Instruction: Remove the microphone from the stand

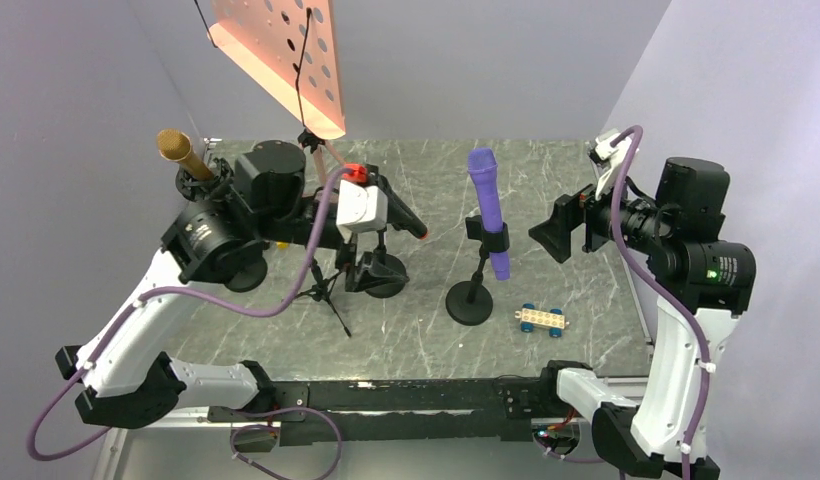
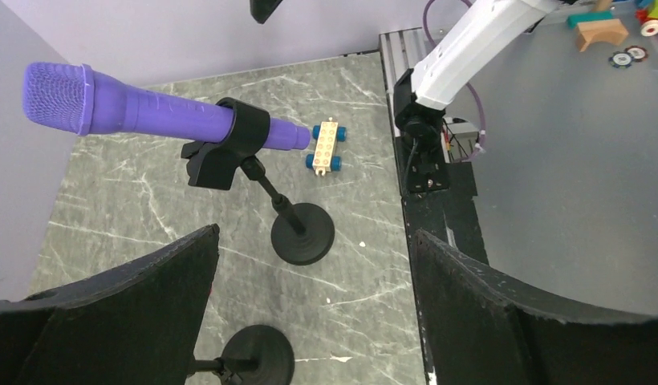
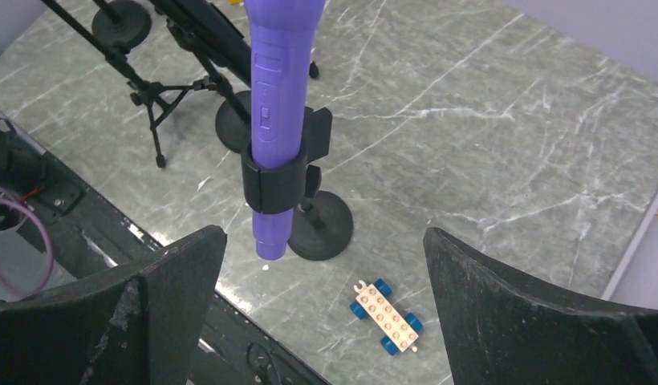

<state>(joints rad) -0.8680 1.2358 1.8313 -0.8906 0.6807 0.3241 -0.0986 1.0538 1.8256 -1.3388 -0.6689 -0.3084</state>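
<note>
- The purple handheld microphone (image 1: 485, 200) sat tilted in the black clip (image 1: 478, 231) of a short black round-based stand (image 1: 470, 303), mid-way across the grey marbled tabletop (image 1: 406, 335).
- The left gripper (image 2: 316, 233) hung to its left, fingers spread wide, holding nothing.
- The right gripper (image 3: 326, 230) hung to its right, fingers equally wide, empty.
- 1 tan toy brick car with blue wheels (image 1: 542, 319) lay near the stand's base.

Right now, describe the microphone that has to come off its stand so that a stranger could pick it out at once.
On the grey marbled tabletop, look right of centre for the short black stand with a round base, beside a beige toy cart with blue wheels. Clipped in it, head up, is the purple microphone, unlike the gold-headed microphone at far left.
</note>
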